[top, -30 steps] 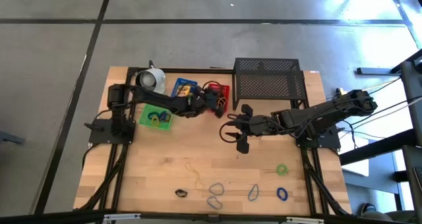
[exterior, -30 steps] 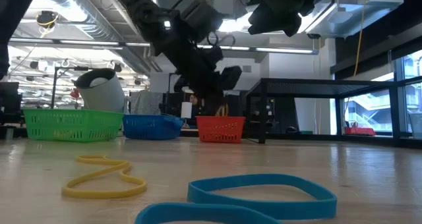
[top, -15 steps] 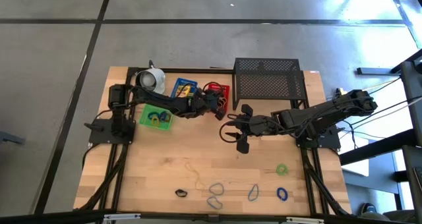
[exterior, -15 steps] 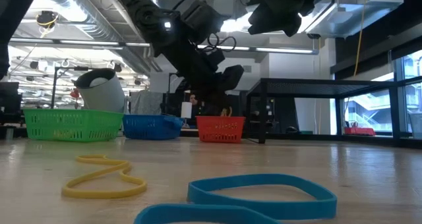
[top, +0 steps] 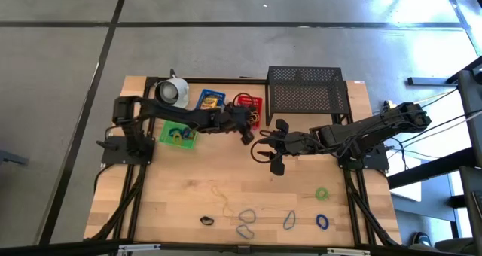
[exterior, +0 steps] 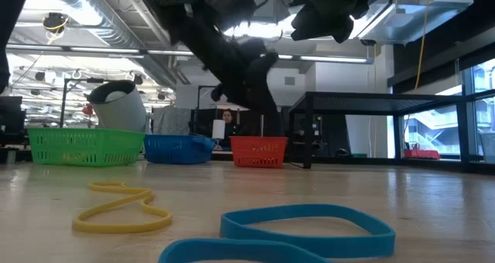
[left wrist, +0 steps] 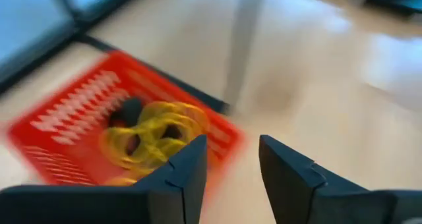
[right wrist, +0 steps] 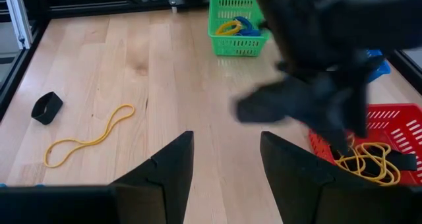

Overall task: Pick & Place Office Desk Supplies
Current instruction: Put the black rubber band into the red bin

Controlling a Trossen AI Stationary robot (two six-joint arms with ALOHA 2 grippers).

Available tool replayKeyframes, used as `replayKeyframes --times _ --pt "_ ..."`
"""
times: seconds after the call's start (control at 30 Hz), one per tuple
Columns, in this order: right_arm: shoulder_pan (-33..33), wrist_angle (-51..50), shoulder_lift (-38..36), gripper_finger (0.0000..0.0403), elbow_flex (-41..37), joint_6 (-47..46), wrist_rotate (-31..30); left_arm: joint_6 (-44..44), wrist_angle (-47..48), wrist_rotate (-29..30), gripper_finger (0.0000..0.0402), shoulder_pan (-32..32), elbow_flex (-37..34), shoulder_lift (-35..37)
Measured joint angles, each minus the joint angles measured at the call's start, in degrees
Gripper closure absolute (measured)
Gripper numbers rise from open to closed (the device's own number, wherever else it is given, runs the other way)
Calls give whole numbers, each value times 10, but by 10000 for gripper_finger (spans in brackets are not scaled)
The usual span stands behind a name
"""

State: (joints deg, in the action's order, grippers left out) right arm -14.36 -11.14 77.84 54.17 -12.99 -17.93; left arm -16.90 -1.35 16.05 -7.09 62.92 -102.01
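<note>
My left gripper (top: 246, 132) (left wrist: 231, 165) hangs open over the near right corner of the red basket (top: 251, 104) (left wrist: 72, 122), with nothing between its fingers. In that basket lie yellow rubber bands (left wrist: 155, 133) and a dark clip (left wrist: 129, 110). My right gripper (top: 265, 147) (right wrist: 224, 155) waits open above mid-table, right of the left one. Loose on the near table lie a yellow band (right wrist: 86, 140) (exterior: 124, 205), blue bands (top: 245, 220) (exterior: 309, 220), a green band (top: 321, 193) and a dark clip (top: 207, 220) (right wrist: 46, 107).
A green basket (top: 178, 134) (right wrist: 236, 23) with bands and a blue basket (top: 210, 101) stand left of the red one, and a white cup (top: 173, 91) sits at the far left. The black wire-mesh rack (top: 305, 90) stands at the far right. Bare wood lies mid-table.
My left gripper has opened, risen from the red basket and tipped nearer to level. My right arm has kept still.
</note>
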Motion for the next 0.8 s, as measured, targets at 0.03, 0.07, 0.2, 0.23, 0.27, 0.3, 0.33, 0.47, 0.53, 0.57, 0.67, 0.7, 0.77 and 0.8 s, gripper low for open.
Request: replayKeyframes --times 0.03,0.07,0.2,0.23,0.27,0.3,0.33,0.47,0.53,0.57,0.67,0.7,0.77,0.8 --pt "0 0 0 225 0 0 0 1 17 -25 268 5 0 12" --pt "0 0 0 225 0 0 0 1 34 -46 267 12 0 23" --pt "0 0 0 225 0 0 0 -3 79 -121 269 52 0 56" --pt "0 0 0 225 0 0 0 -3 82 -135 270 65 0 61" --pt "0 0 0 225 0 0 0 -3 87 -146 271 80 0 66" --pt "0 0 0 225 0 0 0 -3 90 -155 271 95 0 68" --pt "0 0 0 225 0 0 0 -3 89 -162 271 111 0 68" --pt "0 0 0 225 0 0 0 -3 98 -176 270 182 0 65" --pt "0 0 0 225 0 0 0 -9 121 -177 267 218 0 61" --pt "0 0 0 225 0 0 0 -20 136 -177 266 235 0 60" --pt "0 0 0 225 0 0 0 -85 165 -177 261 283 0 61" --pt "0 0 0 225 0 0 0 -110 177 -177 259 298 0 61" --pt "0 0 0 225 0 0 0 -160 191 -177 253 328 0 60" --pt "0 0 0 225 0 0 0 -184 192 -176 250 343 0 60"
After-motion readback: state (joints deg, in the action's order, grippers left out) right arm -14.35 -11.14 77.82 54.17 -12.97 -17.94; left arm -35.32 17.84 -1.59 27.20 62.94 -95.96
